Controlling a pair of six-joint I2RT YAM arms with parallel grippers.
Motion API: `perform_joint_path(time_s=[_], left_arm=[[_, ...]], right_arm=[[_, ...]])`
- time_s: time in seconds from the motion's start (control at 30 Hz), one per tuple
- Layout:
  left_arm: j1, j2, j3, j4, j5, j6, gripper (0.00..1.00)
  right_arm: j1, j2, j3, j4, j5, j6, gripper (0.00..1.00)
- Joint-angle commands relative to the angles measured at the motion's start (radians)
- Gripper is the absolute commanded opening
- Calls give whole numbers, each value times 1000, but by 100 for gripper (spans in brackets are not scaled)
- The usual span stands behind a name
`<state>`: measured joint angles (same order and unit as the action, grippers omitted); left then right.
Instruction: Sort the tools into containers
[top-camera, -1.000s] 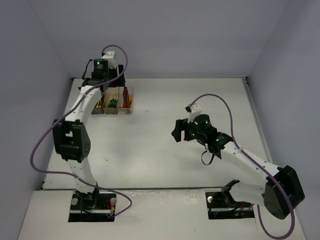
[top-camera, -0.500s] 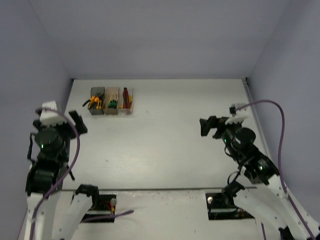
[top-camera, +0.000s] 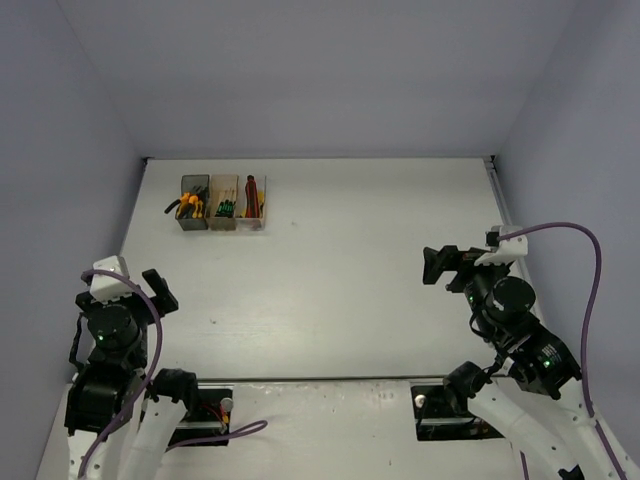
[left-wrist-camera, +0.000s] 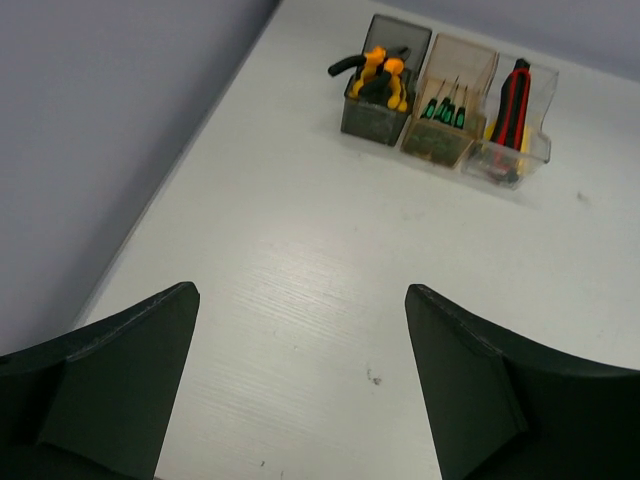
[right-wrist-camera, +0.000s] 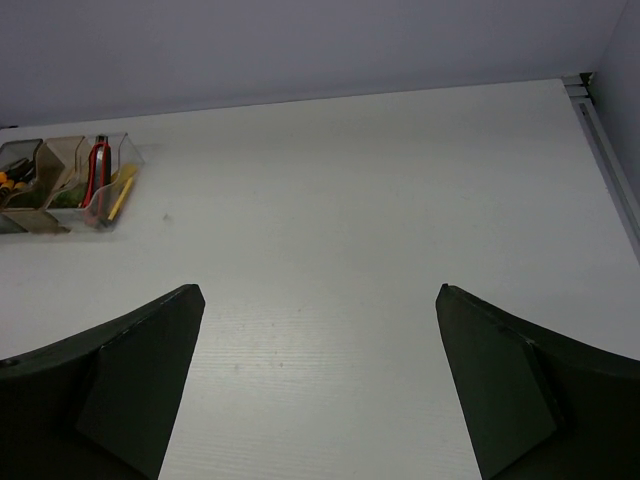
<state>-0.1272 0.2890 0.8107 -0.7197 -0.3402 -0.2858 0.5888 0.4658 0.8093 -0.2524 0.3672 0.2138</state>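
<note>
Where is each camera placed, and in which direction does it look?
Top external: above, behind the arm bases, looking down on the table; left arm and right arm show.
Left wrist: on the left arm, facing the bins; open left fingers show.
Right wrist: on the right arm, facing the far wall; open right fingers show.
Shared: all show the bins.

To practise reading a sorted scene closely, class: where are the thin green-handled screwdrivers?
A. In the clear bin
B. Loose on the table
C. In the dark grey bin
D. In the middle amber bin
D: the left wrist view shows the screwdrivers standing in the amber bin, between the dark grey bin holding orange pliers and the clear bin holding the red-handled tool.
</note>
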Motion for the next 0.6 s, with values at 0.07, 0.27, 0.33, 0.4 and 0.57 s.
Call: perform_joint_path(time_s=[0.07, 0.27, 0.33, 0.4, 0.57], left_arm=[[5, 22, 23, 46, -49, -19, 82], [10, 36, 20, 51, -18, -24, 82], [11, 45, 15, 62, -12, -10, 82], [13, 60, 14, 65, 6, -1, 82], [17, 81, 15, 65, 29, 4, 82]], right_arm=[[-3, 9, 15, 41, 70, -8, 100], [-3, 35, 17, 42, 58, -12, 100], [-3, 40, 18, 42, 53, -13, 100], [-3, 38, 16, 42, 49, -12, 100], [-3, 19, 14, 42, 65, -13, 100]])
